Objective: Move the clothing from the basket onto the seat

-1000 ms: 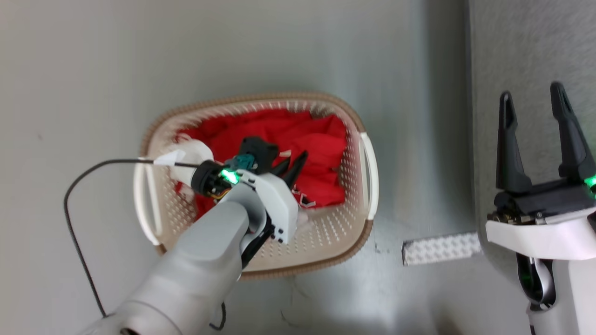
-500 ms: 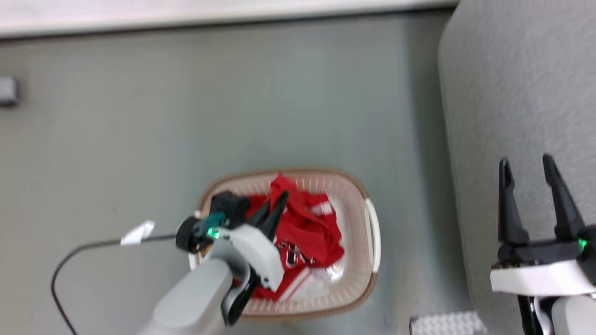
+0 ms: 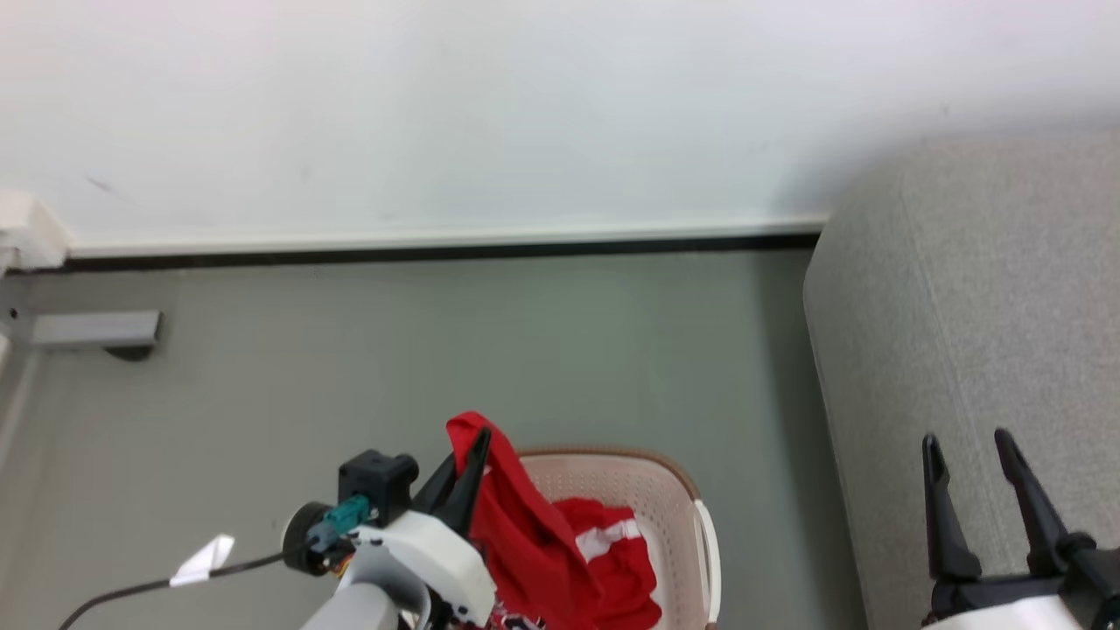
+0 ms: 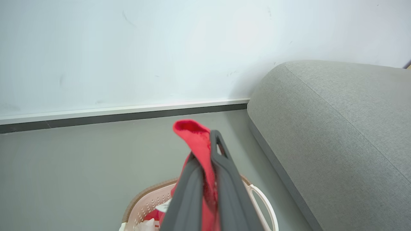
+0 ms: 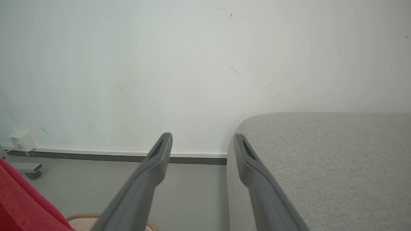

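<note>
I am clamping my left jaws on the clothing [image 3: 525, 542], its tail trailing into the basket [image 3: 630, 479]. My right jaws are standing apart (empty) by the seat [image 3: 962, 306]. I should be raising it clear of the rim before swinging across.

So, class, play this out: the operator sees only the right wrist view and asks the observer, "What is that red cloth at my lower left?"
Observer: A soft red garment, clamped in the shut left gripper and held up above the oval cream-white perforated plastic basket.
Operator: Is the basket empty?
Observer: No, more red clothing with a white stripe lies inside it.
Operator: Which part of the basket faces the grey woven-fabric seat?
Observer: A white side handle faces it.
</note>
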Robot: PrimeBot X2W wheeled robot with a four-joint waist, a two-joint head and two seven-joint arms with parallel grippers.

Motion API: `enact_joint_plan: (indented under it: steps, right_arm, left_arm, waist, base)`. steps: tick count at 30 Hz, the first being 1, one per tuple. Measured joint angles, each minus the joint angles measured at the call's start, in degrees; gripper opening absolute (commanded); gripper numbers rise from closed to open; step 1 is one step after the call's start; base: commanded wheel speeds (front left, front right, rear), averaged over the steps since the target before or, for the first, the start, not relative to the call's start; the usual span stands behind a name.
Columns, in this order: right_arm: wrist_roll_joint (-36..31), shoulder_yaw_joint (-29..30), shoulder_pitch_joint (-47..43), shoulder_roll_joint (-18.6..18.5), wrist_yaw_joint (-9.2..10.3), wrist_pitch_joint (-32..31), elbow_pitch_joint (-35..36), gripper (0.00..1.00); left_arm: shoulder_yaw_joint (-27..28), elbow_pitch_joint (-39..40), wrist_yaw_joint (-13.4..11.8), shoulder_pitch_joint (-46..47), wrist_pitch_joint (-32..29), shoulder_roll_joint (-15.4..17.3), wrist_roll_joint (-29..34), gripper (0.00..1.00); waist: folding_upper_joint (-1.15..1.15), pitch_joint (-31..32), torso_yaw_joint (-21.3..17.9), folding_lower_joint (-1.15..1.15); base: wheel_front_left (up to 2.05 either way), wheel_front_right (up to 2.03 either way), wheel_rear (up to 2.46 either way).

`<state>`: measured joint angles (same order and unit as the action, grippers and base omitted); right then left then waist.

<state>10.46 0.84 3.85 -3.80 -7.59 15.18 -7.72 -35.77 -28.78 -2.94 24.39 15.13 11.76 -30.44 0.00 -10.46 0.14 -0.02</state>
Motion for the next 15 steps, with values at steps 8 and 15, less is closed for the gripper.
enact_joint_plan:
  steps: [8, 15]
  right_arm:
    - [0.3, 0.0, -5.1, -0.3, 0.0, 0.0, -1.8, 1.0]
    - [0.6, -0.4, -7.6, -0.6, 0.0, 0.0, -3.4, 1.0]
  left_arm:
    - [3.5, 5.7, -2.0, -5.7, 0.0, 1.6, 1.3, 0.0]
    - [4.6, 8.4, -3.0, -9.1, 0.0, 2.5, 2.1, 0.0]
  waist:
    - [0.0, 6.8, 1.0, 0.0]
    - [0.0, 11.4, 1.2, 0.0]
  base:
    - [0.0, 0.0, 0.0]
    - [0.0, 0.0, 0.0]
